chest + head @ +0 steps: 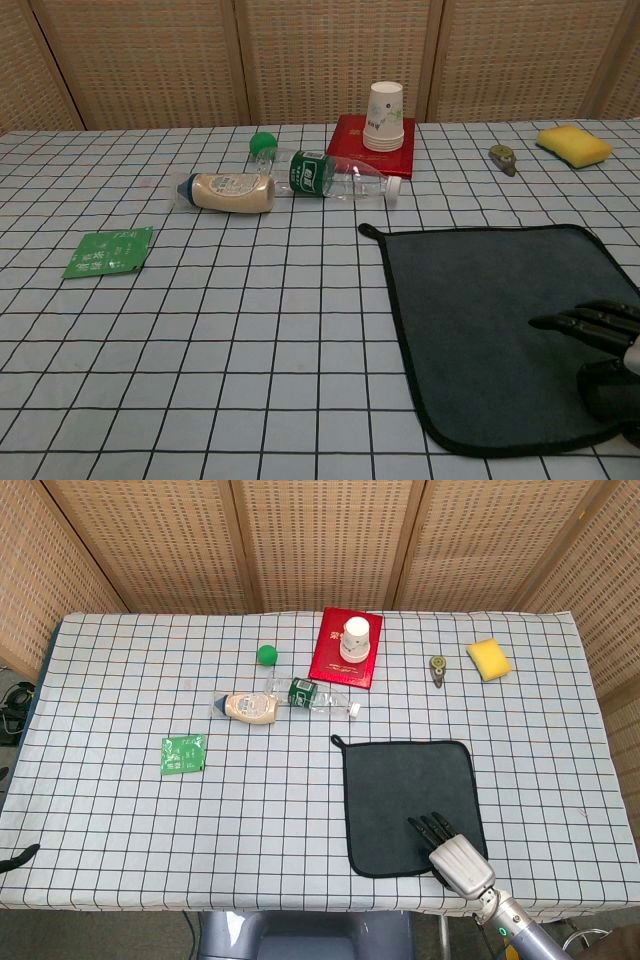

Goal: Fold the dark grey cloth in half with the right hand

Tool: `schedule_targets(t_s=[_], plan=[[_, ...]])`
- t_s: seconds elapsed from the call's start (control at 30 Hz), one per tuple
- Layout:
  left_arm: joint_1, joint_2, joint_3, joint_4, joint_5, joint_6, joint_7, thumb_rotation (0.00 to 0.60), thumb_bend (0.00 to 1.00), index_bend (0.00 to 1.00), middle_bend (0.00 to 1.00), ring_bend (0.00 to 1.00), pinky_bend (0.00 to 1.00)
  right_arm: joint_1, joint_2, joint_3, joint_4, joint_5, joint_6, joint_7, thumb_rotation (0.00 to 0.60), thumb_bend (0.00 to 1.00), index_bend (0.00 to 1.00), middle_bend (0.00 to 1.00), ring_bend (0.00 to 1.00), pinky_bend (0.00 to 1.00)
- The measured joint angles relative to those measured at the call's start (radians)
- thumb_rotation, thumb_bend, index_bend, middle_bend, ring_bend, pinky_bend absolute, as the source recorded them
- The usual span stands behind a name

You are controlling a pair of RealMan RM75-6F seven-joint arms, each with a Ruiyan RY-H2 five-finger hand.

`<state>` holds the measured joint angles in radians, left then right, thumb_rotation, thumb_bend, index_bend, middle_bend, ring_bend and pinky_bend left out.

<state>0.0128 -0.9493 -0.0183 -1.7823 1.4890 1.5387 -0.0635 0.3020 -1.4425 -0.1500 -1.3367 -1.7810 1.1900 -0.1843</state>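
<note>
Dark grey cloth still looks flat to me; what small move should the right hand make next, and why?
Probably lower the right hand and pinch the near right edge of the dark grey cloth. The cloth lies fully flat and unfolded, and the fingers are extended over that corner with nothing held.

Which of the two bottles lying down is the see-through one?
The clear bottle with the green label, lying nearer the red book. The other bottle, to its left, is filled with something creamy beige, so you cannot see through it.
</note>
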Motion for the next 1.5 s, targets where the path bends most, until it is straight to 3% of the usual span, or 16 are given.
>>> schedule_targets(t_s=[0.7,1.13,1.5], plan=[[0.000,0.002,0.000,0.001,0.000,-0.001,-0.006,0.600,0.00,0.00,0.00,0.00,0.00,0.029,0.003,0.026,-0.027,0.040,-0.012,0.058,0.600,0.64,0.61,0.00,0.00,0.00],[-0.015,0.003,-0.010,0.008,-0.031,-0.033,-0.018,0.600,0.00,0.00,0.00,0.00,0.00,0.124,0.023,0.166,-0.119,0.196,-0.127,0.017,0.600,0.64,0.62,0.00,0.00,0.00],[-0.031,-0.002,-0.018,0.019,-0.060,-0.065,-0.021,0.600,0.00,0.00,0.00,0.00,0.00,0.226,-0.008,0.298,-0.097,0.416,-0.264,-0.050,0.600,0.64,0.62,0.00,0.00,0.00]])
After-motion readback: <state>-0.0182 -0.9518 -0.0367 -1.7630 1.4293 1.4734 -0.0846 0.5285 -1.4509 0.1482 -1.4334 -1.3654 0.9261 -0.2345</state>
